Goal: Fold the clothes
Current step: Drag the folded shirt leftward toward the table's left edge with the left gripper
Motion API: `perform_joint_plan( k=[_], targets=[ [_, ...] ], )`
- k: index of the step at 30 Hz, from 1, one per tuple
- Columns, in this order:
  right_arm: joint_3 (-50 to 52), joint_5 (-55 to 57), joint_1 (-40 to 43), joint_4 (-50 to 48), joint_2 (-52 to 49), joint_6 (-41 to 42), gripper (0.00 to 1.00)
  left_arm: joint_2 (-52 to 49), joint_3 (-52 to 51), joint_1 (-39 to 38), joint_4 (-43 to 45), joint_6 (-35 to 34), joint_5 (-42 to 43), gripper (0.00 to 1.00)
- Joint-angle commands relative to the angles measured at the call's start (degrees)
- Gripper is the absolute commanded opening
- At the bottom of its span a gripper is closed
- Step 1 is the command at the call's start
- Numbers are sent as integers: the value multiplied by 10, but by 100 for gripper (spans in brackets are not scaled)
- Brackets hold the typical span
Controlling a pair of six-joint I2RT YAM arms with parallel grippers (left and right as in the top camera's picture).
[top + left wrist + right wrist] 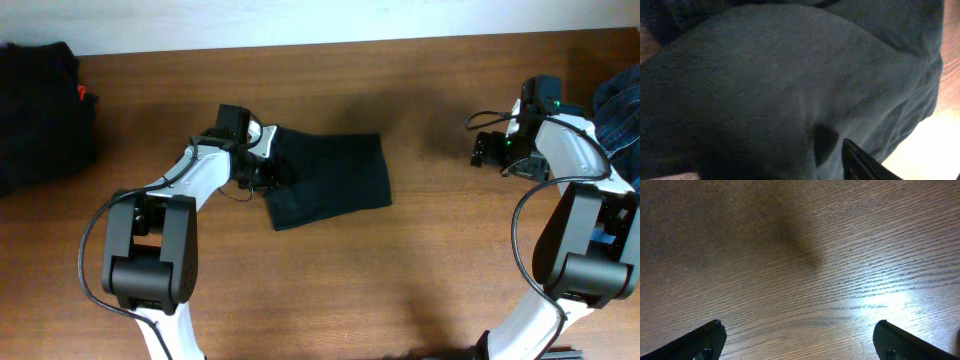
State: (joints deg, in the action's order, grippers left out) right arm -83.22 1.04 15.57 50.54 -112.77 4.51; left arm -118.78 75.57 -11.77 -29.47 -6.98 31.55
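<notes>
Overhead, the folded black T-shirt [330, 182] lies mid-surface with its long axis roughly left to right. Its left end touches my left hand [262, 168], the nearer one. My right hand [492, 150] sits well apart, off the shirt's right end.

On the left wrist, cloth fills the view and only one finger [862, 162] shows, so I cannot tell how far the hand is open.

On the right wrist, the fingers [697, 341] are spread wide and empty over the bare surface [805, 255].
</notes>
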Motion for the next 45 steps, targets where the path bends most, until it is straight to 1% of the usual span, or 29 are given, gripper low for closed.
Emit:
perform_joint_plan(
  k=[1,2,3,4,5,7,9,15,19,20,22,24,28,31,36,38,40,45],
  targets=[
    [-8,-4,2,-2,11,4,99,-54,-28,-9,-2,4,-4,42],
    [-8,-4,2,-2,11,4,99,-57,-28,-9,3,4,3,31],
    [-8,-4,2,-2,11,4,99,-60,-28,-9,9,4,16,23],
    [-8,-4,2,-2,11,4,99,-64,-28,-9,17,4,30,20],
    [-8,-4,2,-3,11,4,99,-66,-28,-9,21,4,38,21],
    [-8,-4,2,-2,11,4,99,-69,-28,-9,28,4,47,35],
    [-8,-4,2,-2,11,4,99,-70,-28,-9,31,4,47,39],
    [-8,-4,2,-2,11,4,99,-70,-28,-9,34,4,48,42],
    [-8,-4,2,-1,11,4,99,-70,-35,-9,51,4,47,41],
    [-8,-4,2,-1,11,4,99,-70,-37,-9,57,4,47,37],
    [-8,-4,2,1,11,4,99,-70,-41,-9,66,4,47,8],
    [-8,-4,2,1,11,4,99,-70,-41,-9,70,4,47,1],
    [-8,-10,2,1,11,4,99,-69,-33,-5,66,4,48,0],
    [-8,-19,2,1,11,4,99,-60,-4,10,34,3,48,0],
    [-8,-19,2,0,11,4,99,-23,81,48,-71,5,38,0],
    [-8,-19,2,0,11,4,99,-8,115,61,-104,18,21,0],
    [-8,-19,2,0,11,4,99,6,147,68,-133,40,-6,0],
    [-8,-19,2,0,11,4,98,26,207,69,-181,43,-136,0]
  ],
)
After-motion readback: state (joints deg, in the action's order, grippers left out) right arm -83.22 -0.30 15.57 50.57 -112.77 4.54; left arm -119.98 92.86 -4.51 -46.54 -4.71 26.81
